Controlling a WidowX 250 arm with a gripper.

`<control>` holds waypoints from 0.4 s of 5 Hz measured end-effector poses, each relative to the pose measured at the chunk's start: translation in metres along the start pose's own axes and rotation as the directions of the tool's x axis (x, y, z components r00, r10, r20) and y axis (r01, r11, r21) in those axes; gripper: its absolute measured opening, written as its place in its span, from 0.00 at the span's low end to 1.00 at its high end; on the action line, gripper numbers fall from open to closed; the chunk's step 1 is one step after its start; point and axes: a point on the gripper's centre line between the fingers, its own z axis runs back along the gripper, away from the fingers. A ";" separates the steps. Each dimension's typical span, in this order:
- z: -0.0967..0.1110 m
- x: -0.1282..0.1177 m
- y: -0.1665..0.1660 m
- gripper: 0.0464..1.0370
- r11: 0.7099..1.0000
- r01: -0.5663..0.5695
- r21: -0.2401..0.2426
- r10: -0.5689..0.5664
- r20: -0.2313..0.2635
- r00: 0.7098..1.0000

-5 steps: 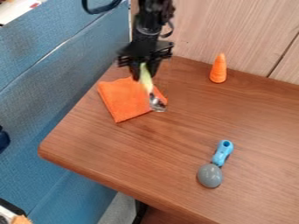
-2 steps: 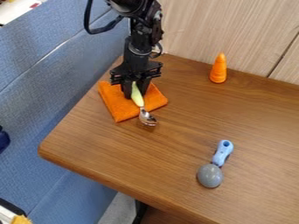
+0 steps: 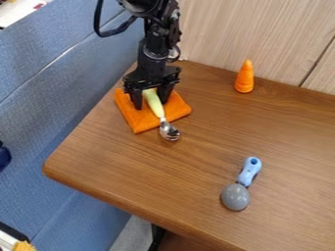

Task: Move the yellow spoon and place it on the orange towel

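Orange towel (image 3: 140, 121) nudged slightly rightward in view; yellow spoon (image 3: 156, 106) released between my gripper's (image 3: 151, 104) parted jaws. Placement apparently finishing; next: straight, clean lift.

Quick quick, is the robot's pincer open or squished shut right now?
Pincer: open, its fingers apart around the yellow spoon's handle, with orange towel showing in the gap.
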 end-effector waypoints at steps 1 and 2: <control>0.002 -0.003 0.002 0.96 1.000 0.027 0.016 -0.026 -0.025 0.999; 0.035 0.006 0.001 0.96 0.999 0.038 -0.008 -0.038 0.059 0.998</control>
